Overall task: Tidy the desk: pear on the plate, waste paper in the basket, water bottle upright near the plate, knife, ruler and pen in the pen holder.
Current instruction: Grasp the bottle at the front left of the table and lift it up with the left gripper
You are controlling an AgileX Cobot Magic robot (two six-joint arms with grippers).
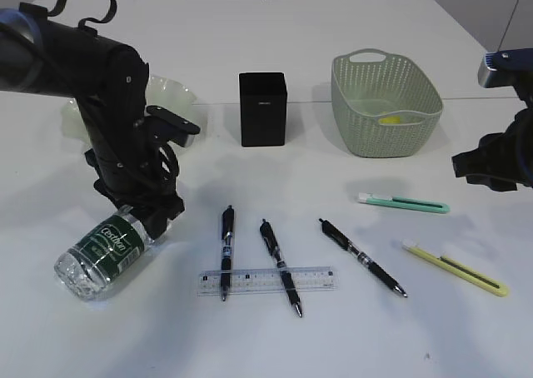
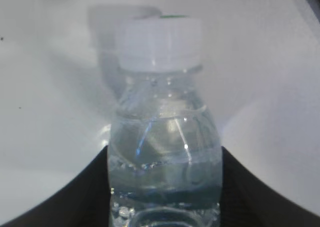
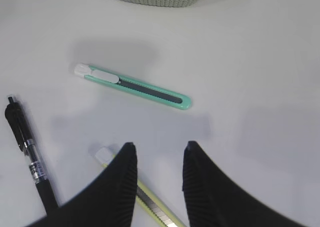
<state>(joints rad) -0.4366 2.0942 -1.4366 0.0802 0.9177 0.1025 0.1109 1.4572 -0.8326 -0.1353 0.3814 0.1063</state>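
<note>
Three pens (image 1: 226, 251), two knives (image 1: 403, 201), one ruler (image 1: 266, 281) on desk (image 1: 433, 328); bottle (image 1: 102, 255) lying flat, label readable, clamped by left gripper (image 1: 143, 216); right gripper (image 3: 159, 162) apart, empty.

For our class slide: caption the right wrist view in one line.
Open black pincer hovering over white desk between teal utility knife and yellow utility knife.

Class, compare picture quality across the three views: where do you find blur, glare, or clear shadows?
Left wrist view: the water bottle fills the frame, soft and hazy, with glints on the plastic and a faint shadow behind its cap. Right wrist view: the green knife is fairly sharp; the right gripper is dark. Exterior view: even light, soft shadows beside the pen holder.
</note>
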